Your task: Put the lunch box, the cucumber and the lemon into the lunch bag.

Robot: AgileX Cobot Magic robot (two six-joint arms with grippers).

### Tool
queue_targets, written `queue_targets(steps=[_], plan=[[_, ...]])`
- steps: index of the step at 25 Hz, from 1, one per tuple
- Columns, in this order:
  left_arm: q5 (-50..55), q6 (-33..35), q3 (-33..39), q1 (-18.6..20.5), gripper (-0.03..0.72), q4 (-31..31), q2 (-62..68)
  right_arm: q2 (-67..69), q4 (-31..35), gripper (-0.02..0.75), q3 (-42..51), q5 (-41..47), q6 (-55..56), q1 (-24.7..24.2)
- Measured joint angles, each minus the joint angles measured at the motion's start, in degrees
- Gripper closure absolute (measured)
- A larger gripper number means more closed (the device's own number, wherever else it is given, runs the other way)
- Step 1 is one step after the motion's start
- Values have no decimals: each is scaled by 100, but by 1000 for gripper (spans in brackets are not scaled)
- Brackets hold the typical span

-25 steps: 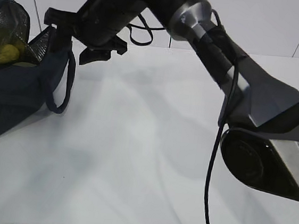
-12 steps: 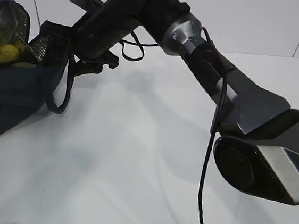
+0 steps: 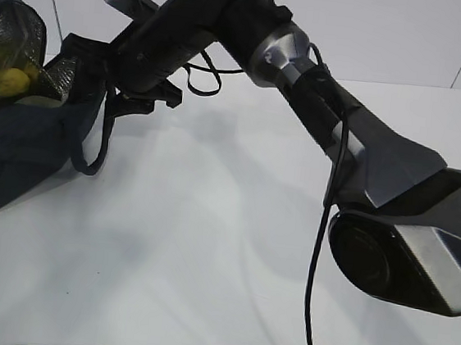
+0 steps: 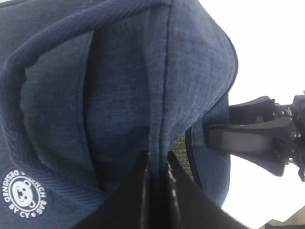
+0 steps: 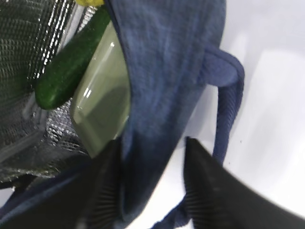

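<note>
The navy lunch bag (image 3: pixel 19 142) stands open at the far left of the table. The lemon (image 3: pixel 5 81) lies inside against the foil lining. Looking down into the bag in the right wrist view, the dark green cucumber (image 5: pixel 71 62) rests on the green-lidded lunch box (image 5: pixel 102 95). My right gripper (image 5: pixel 152 143) is open astride the bag's wall (image 5: pixel 162 62), one finger inside and one outside. In the exterior view that gripper (image 3: pixel 109 73) sits at the bag's right rim. My left gripper (image 4: pixel 157 157) is shut on a fold of the bag's fabric (image 4: pixel 119 86).
A loop handle (image 3: pixel 93 142) hangs down the bag's right side, just under my right gripper. The right arm (image 3: pixel 329 100) stretches across the white table (image 3: pixel 206 244) from the right. The left arm is outside the exterior view.
My right gripper has moved left and down onto the bag's right rim. The bag, the lemon and the left gripper's hold look unchanged.
</note>
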Motion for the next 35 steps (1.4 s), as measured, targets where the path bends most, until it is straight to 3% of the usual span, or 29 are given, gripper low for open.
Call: queue_targets(steps=[6,10,16,25,35], plan=[[0,0,0,0,694,-36,0,13,0,565,0,-235,0,0],[0,-60,0,-33,694,-49,0,13,0,712,0,-277,-99,0],[-19,-116,0,-482,694,-49,0,13,-62,724,0,-63,-468,0],[-93,-125,0,-959,694,-785,22,-423,-1325,725,20,331,-854,0],[-131,-164,0,-1616,694,-1148,27,-949,-1807,727,31,480,-1111,0]])
